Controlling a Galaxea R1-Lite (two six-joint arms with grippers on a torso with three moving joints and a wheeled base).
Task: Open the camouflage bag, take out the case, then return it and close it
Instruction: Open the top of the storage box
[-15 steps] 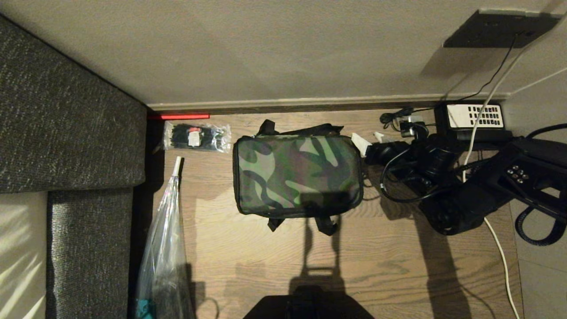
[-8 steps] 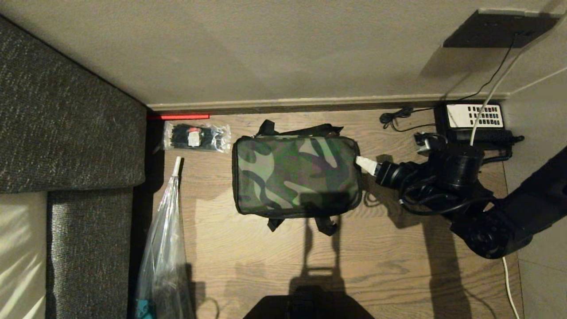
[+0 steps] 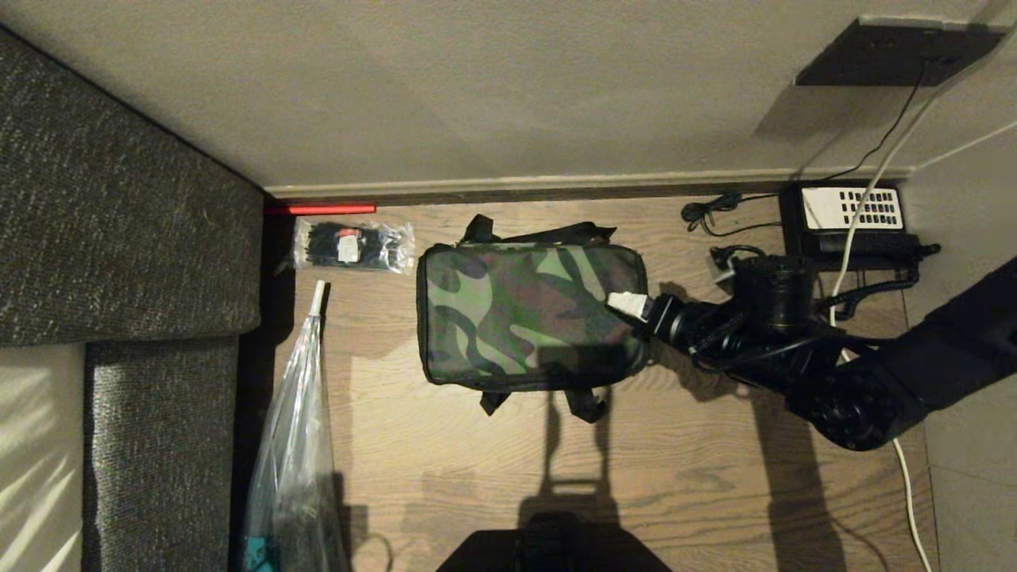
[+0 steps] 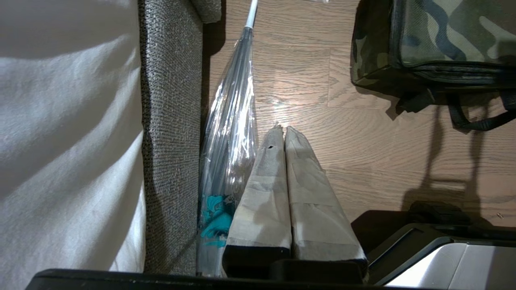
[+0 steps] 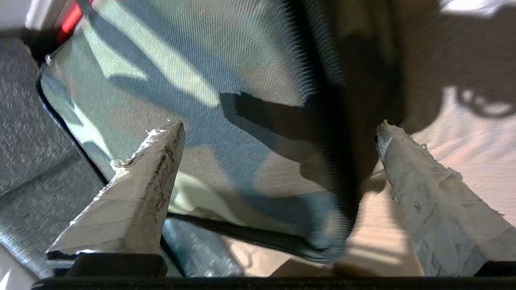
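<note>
The camouflage bag (image 3: pixel 531 315) lies shut on the wood floor (image 3: pixel 683 477), between a packet of cable ties (image 3: pixel 353 245) and a telephone (image 3: pixel 852 214) by the wall. The right gripper (image 5: pixel 278 141) straddles its right edge, fingers spread wide, grasping nothing — the case is hidden. The left gripper (image 4: pixel 282 133) hangs clenched beside a clear umbrella (image 4: pixel 231 133) and grey sofa (image 3: pixel 127 238).

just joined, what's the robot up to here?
The right tool, fingers spread wide, hangs over the right end of the camouflage bag, holding nothing. The bag sits zipped shut on the wood floor, so opening is not yet started and no case shows. The left tool is shut and empty, parked low near the sofa, away from the bag.
</note>
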